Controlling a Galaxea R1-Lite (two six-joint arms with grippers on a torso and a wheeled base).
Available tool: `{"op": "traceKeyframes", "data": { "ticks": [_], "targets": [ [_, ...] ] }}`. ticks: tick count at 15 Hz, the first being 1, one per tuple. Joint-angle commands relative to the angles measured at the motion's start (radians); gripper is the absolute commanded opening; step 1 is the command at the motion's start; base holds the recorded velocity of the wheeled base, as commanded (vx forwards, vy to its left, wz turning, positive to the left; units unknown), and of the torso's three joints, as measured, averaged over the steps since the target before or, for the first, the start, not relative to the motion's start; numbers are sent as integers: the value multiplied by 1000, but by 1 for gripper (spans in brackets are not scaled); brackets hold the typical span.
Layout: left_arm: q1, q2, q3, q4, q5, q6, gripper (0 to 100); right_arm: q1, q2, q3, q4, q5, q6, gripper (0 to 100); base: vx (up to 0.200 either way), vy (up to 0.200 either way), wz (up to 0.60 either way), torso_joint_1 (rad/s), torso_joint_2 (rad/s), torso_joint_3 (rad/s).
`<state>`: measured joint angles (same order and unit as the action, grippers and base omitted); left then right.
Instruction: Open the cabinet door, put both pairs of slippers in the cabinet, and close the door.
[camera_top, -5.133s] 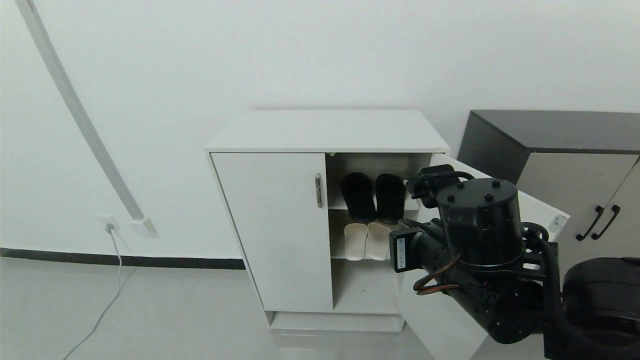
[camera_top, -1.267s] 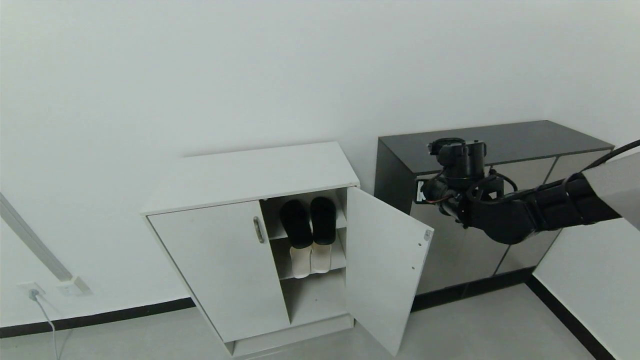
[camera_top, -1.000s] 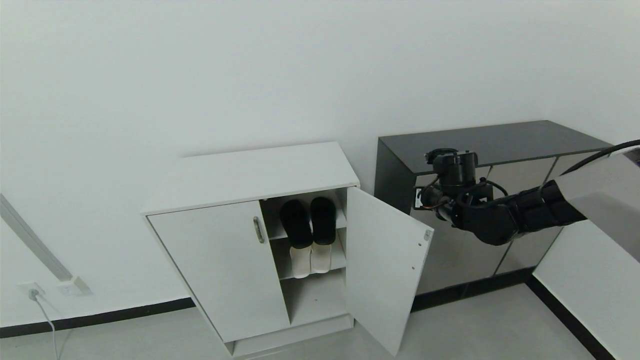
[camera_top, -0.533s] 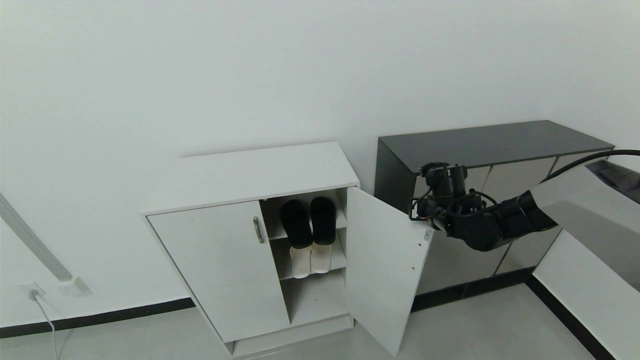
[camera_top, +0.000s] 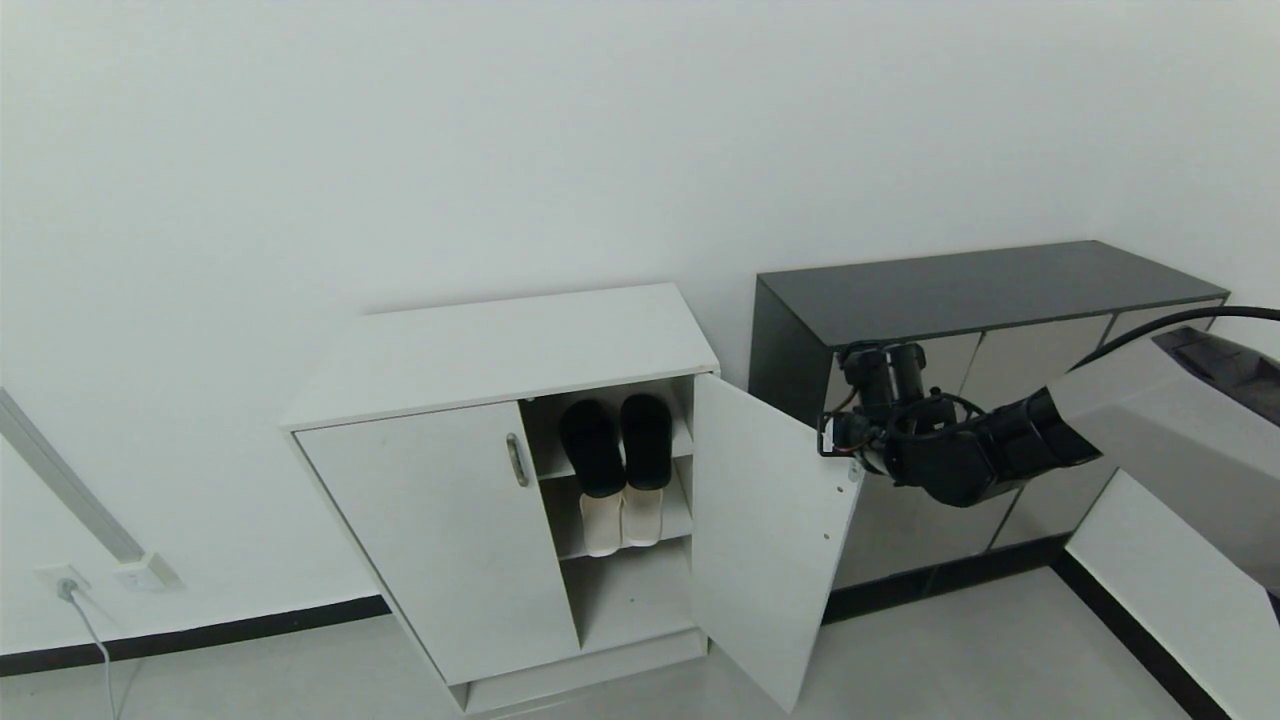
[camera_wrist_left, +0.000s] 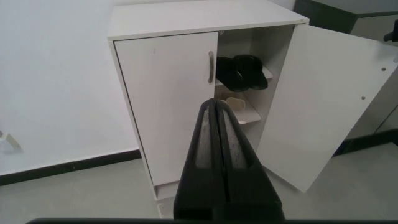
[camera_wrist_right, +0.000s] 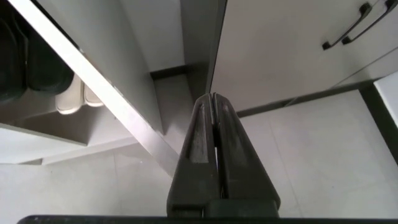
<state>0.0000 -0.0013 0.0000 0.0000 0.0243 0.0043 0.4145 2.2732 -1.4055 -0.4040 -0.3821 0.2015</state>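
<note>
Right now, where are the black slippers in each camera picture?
Head view: black slippers on the top shelf, above the white pair.
Left wrist view: black slippers inside, beside the handle.
Right wrist view: black slippers beside the white pair.
Shared landmark: the open door.

the right arm (camera_top: 1000, 450) is stretched out nearly level behind the right gripper (camera_wrist_right: 213, 99), whose fingers are pressed flat together. the left gripper (camera_wrist_left: 214, 104) is likewise seen with its fingers pressed together.
</note>
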Motion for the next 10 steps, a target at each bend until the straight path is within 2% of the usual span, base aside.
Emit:
{"op": "traceKeyframes", "data": {
  "ticks": [1, 6, 10],
  "targets": [
    [0, 1, 0, 0, 0, -1, 0, 6, -3, 0, 7, 0, 1, 0, 0, 0, 0, 0, 0, 0],
    [0, 1, 0, 0, 0, -1, 0, 52, -46, 60, 14, 0, 32, 0, 0, 0, 0, 0, 0, 0],
    [0, 1, 0, 0, 0, -1, 0, 150, -126, 165, 4, 17, 98, 0, 0, 0, 0, 0, 0, 0]
  ]
}}
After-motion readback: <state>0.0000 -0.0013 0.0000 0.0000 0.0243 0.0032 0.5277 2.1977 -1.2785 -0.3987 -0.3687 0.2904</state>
